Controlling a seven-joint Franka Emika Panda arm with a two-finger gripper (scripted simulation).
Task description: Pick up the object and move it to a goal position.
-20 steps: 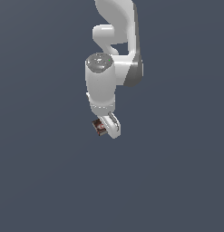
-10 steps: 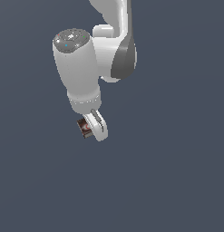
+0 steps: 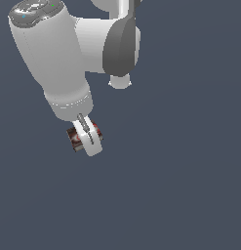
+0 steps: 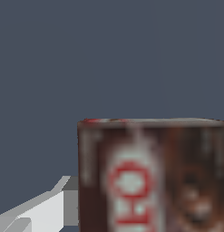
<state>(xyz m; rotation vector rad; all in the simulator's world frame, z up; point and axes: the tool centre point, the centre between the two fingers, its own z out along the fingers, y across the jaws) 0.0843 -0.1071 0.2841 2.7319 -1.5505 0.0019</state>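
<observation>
The object [image 3: 76,138] is a small dark brown-and-red block held in the air under the white arm, left of centre in the exterior view. My gripper [image 3: 88,139] is shut on the object; the white body of the hand crosses in front of it and hides its middle. In the wrist view the object [image 4: 154,176] fills much of the picture close up, showing a brown face with a white-and-red label, and one white finger [image 4: 41,210] touches its side. The other finger is hidden.
Plain dark grey-blue background surrounds the arm in both views. The large white arm links [image 3: 53,58] and a dark grey joint [image 3: 121,46] take up the upper left of the exterior view.
The arm and the held object have come much closer to the exterior camera, growing larger and drifting toward that view's left. The grip on the object is unchanged.
</observation>
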